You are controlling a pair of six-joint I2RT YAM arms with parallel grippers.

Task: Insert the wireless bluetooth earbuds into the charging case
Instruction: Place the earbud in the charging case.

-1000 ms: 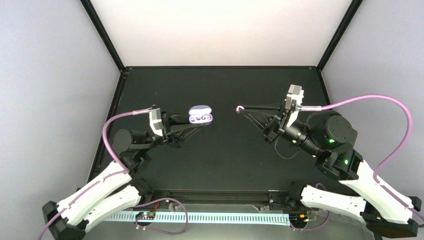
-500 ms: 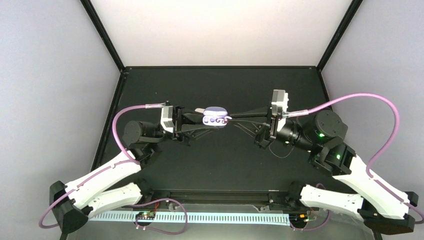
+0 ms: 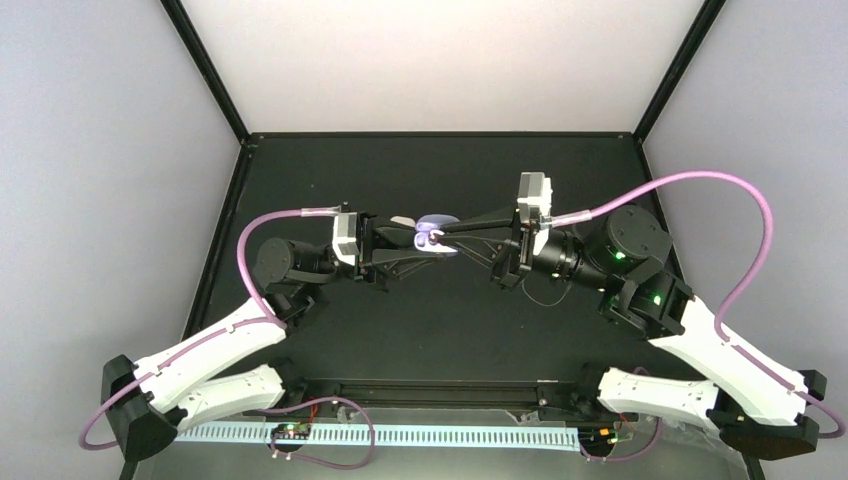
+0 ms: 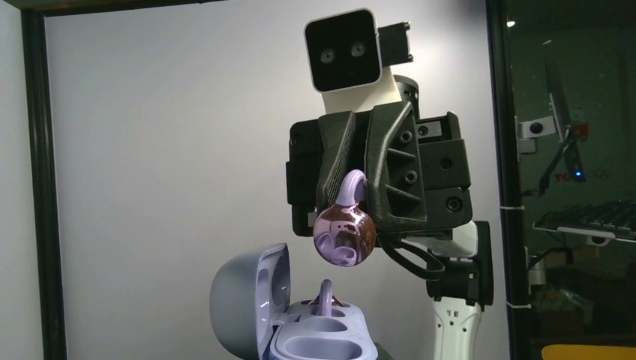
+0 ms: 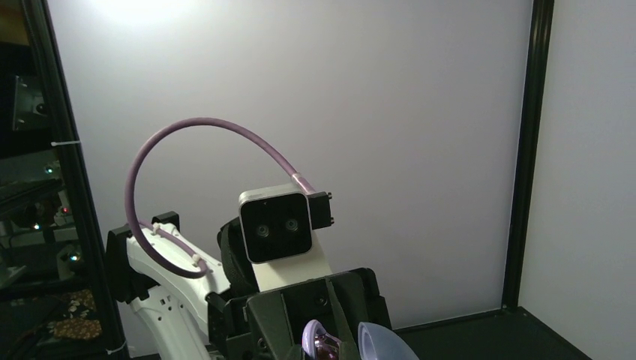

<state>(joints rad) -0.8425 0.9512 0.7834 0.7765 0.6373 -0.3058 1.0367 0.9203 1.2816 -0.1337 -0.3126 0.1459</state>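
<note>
Above the black bench [image 3: 440, 330], the two arms meet tip to tip. Left claw [image 3: 420, 243] is clamped on the charging case [image 4: 322, 345], which sits at its tips with the lid swung open. Right claw [image 3: 446, 231] pinches one earbud [image 4: 343, 234], which hangs just above the case without touching it. A second earbud [image 4: 326, 294] sits in the far well, stem up.

Left arm [image 3: 215, 345]: I see it stretched toward centre, forearm level.
Left end effector [image 3: 418, 240]: closed on the charging case [image 4: 300, 334].
Right arm [image 3: 700, 335]: stretched toward centre, mirrored.
Right end effector [image 3: 444, 231]: pinching one earbud [image 4: 344, 232], tips facing the left's.
</note>
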